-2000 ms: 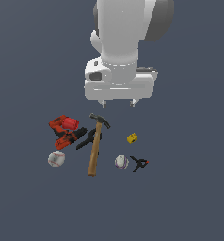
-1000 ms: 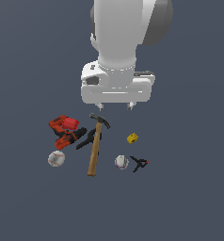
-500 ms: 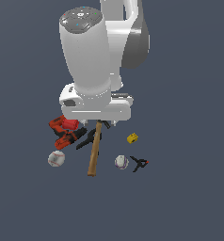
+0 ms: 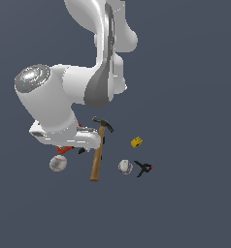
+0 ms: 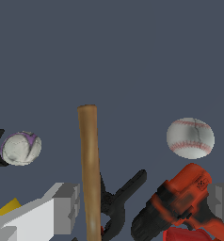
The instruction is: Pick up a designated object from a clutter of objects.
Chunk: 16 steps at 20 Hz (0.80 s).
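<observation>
One arm movement separates this moment from half a second ago: the gripper has swung down over the power drill. Jaws stand wide apart, empty. The baseball lies just beyond, ungrasped.

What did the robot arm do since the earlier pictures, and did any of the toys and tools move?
The arm swung down and toward the exterior view's left, so it now hangs low over the drill, near the baseball. It grabbed nothing. The hammer, purplish ball, yellow block and clamp stayed put.
</observation>
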Tool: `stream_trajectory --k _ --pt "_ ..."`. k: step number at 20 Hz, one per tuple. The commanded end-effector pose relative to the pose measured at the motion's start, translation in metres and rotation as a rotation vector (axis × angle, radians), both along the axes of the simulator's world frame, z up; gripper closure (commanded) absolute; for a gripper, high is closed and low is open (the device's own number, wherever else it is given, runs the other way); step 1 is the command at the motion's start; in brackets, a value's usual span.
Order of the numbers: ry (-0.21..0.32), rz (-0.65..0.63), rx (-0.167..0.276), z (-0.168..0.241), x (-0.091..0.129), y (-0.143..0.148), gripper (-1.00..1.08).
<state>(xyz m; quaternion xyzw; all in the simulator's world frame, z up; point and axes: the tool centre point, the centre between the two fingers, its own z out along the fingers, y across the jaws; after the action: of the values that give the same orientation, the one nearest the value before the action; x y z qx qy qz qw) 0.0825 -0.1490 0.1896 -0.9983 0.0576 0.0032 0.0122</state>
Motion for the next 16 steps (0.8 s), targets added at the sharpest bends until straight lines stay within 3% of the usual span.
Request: stream_trajectory --k 1,9,16 --pt "-0.002 -0.021 -0.004 -0.021 0.004 -0.028 -0.92" --pt "-0.004 -0.067 -0.018 -0.071 0.004 -0.09 -0.92" --pt "-0.004 -0.083 -0.025 -0.091 0.001 -0.113 -0.92"
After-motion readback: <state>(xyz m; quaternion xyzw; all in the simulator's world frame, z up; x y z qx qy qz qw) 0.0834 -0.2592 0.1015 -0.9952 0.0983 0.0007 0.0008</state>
